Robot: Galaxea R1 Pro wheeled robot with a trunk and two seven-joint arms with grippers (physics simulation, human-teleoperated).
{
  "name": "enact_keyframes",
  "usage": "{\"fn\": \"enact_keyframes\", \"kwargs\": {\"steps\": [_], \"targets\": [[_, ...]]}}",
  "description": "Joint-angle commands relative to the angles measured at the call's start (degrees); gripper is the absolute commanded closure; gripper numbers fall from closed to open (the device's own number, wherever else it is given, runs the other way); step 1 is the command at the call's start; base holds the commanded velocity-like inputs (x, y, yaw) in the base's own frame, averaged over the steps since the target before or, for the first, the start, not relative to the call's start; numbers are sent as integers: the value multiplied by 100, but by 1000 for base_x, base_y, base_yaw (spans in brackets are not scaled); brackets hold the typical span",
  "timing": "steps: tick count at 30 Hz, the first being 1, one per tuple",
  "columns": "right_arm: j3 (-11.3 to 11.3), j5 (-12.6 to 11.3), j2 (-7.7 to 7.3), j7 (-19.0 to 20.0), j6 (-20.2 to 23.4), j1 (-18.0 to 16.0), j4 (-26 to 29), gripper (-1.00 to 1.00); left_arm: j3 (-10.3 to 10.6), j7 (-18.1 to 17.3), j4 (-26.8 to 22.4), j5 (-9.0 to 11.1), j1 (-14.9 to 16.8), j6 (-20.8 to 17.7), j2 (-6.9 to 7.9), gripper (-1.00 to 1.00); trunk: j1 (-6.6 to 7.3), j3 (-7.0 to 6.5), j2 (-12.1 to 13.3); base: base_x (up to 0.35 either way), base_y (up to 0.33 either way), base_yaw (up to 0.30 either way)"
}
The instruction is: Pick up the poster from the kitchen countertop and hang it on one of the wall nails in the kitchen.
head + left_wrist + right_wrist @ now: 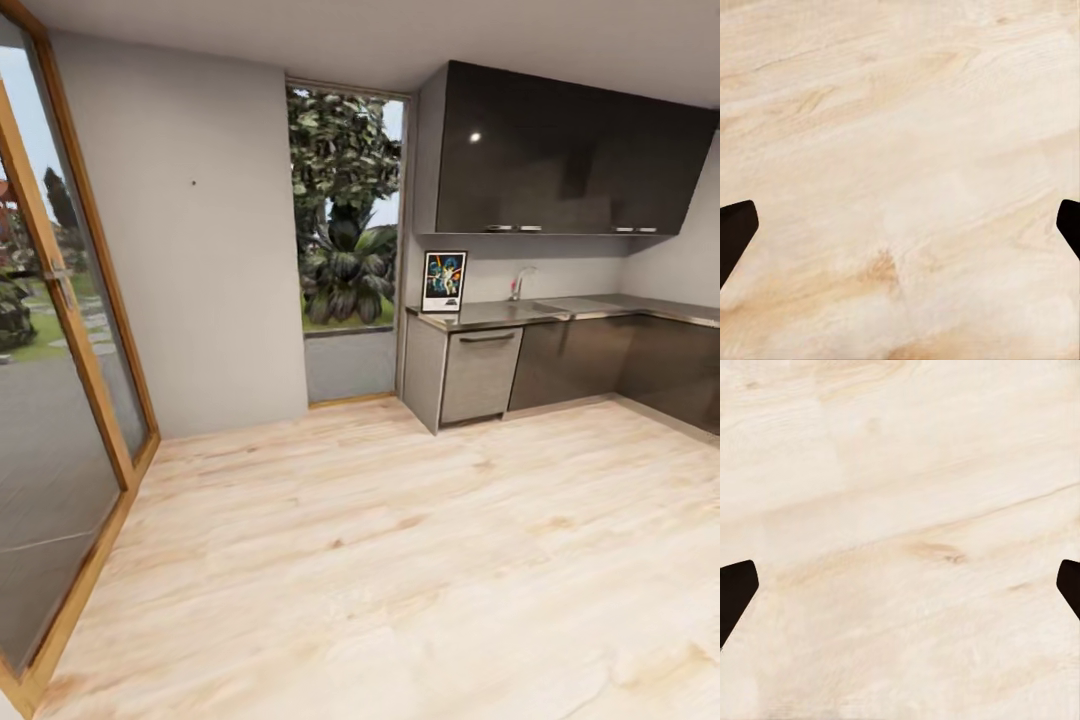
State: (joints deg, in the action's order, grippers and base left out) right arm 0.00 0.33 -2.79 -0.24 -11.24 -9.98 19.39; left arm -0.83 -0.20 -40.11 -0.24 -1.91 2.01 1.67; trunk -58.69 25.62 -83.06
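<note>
In the head view, the poster (443,281) stands upright, long axis vertical, at the window end of the tabletop (520,314), well apart from the robot across open wooden floor (380,560); a small wall nail (193,184) shows left of the window. In the left wrist view, the left gripper (900,232) hangs wide and empty over floor. In the right wrist view, the right gripper (900,592) does likewise.

The left gripper (900,236) has two plain black fingers (735,232) with blunt, angled tips and flat, matte surfaces. The right gripper (900,596) matches it: black fingers (735,592) of the same wedge shape, without markings.
</note>
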Motion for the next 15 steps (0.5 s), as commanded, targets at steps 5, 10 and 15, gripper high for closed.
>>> {"fn": "enact_keyframes", "kwargs": {"steps": [5, 10, 15], "targets": [[0, 2, 0, -2, -19, -4, -5, -100, -5, -3, -5, -3, -2, 10, 0, -100, -4, 5, -2, 335, 135, -282], [0, -4, -2, -2, -19, -4, -5, -100, -5, -1, -5, -3, -2, 10, 0, -100, -4, 5, -2, 335, 135, -298], [0, -6, -3, -2, -19, -4, -5, -100, -5, -2, -5, -3, -2, 10, 0, -100, -4, 5, -2, 335, 136, -300]]}}
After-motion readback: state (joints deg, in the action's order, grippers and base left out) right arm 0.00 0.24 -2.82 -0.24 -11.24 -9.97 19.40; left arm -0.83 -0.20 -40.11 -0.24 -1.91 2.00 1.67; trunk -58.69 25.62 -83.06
